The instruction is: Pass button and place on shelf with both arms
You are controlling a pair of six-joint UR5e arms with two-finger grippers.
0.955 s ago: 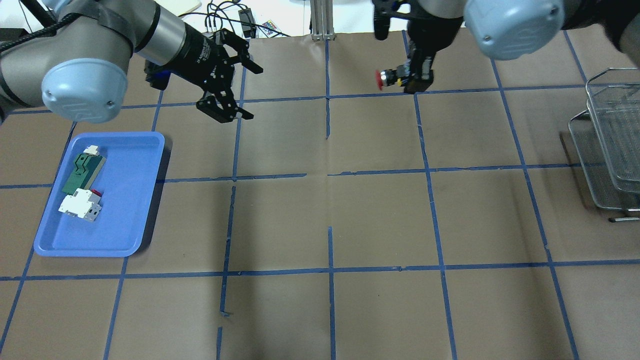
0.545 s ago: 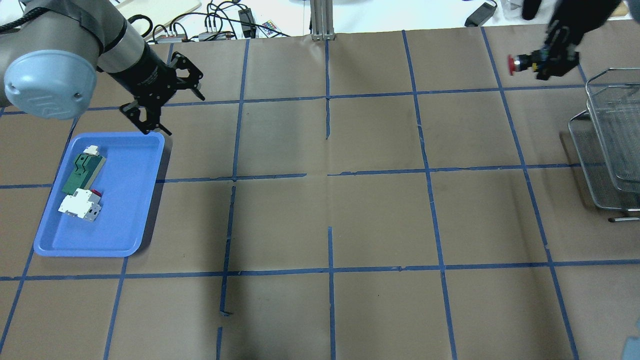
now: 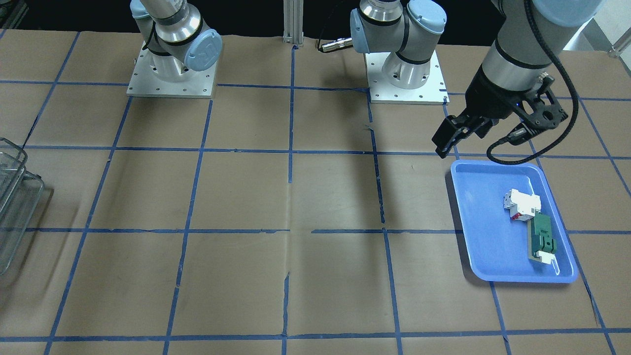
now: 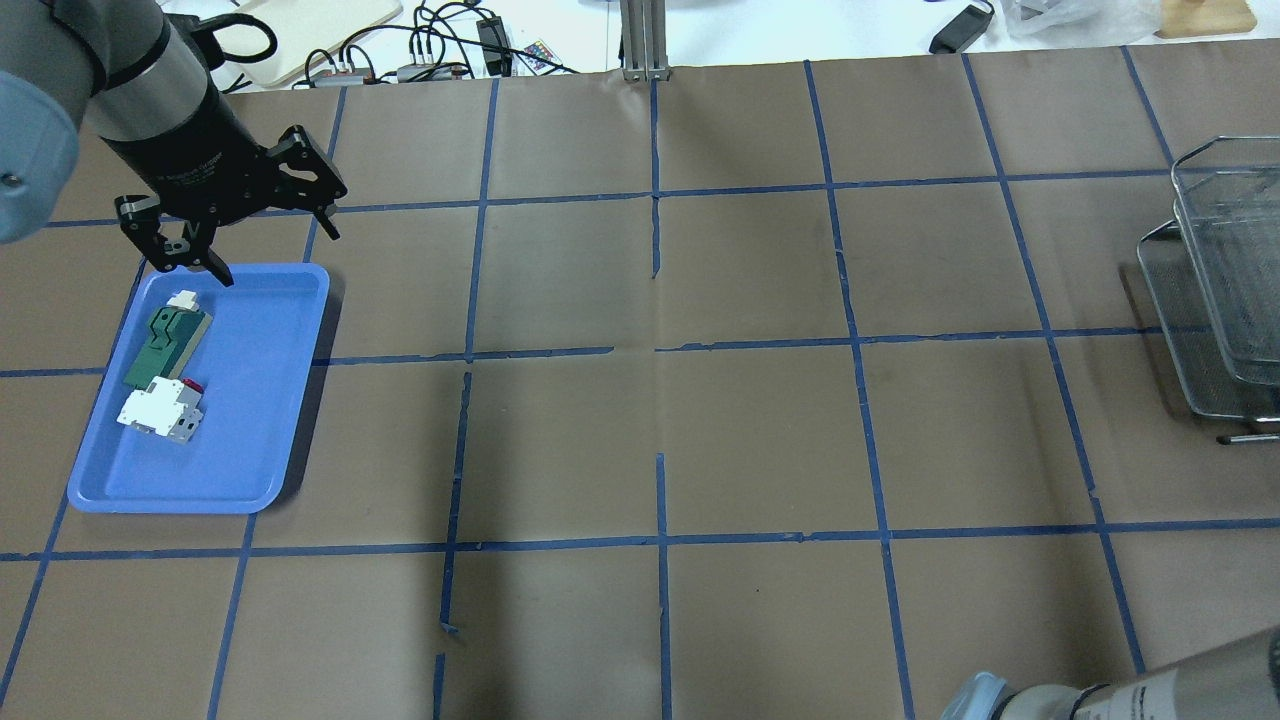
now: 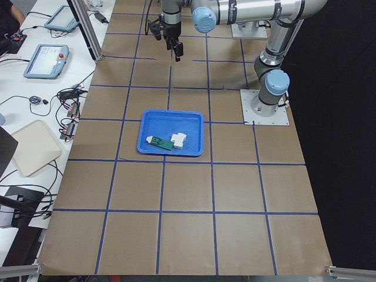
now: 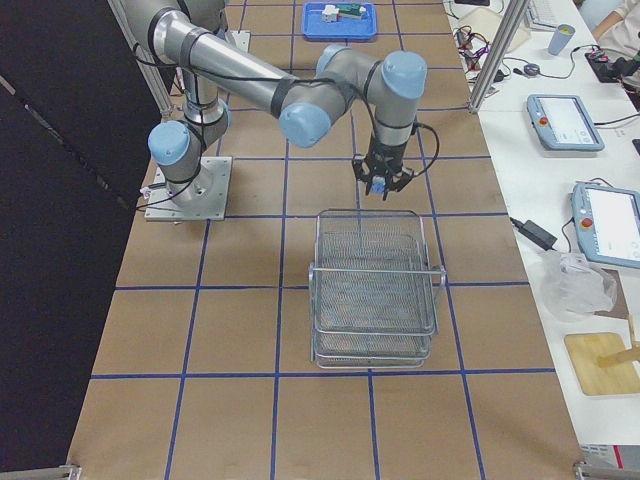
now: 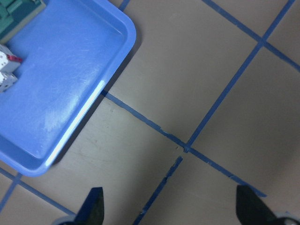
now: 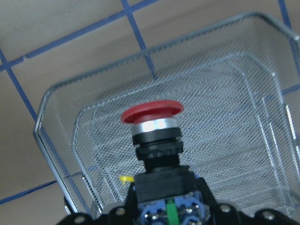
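Observation:
The button [image 8: 153,123], with red mushroom cap, black collar and blue base, is gripped by its base in my right gripper [image 8: 164,211]. It hangs just above the near rim of the shelf [image 8: 234,93], a silver wire-mesh tiered rack. In the exterior right view the right gripper [image 6: 383,187] hovers at the shelf's [image 6: 375,290] end nearest the table's middle. The shelf is at the right edge of the overhead view [image 4: 1230,300]; the right gripper is outside that view. My left gripper [image 4: 272,250] is open and empty, above the far corner of the blue tray [image 4: 250,420].
The blue tray [image 3: 483,227] holds a white-red breaker block [image 4: 160,408] and a green flat part [image 4: 160,345]. Brown paper with a blue tape grid covers the table. Cables and devices lie past the far edge. The right arm's elbow [image 4: 1100,690] shows at the bottom right.
My right arm has carried the button rightward, out of the overhead view, to the shelf. My left gripper, still open, has swung left and back over the tray's corner.

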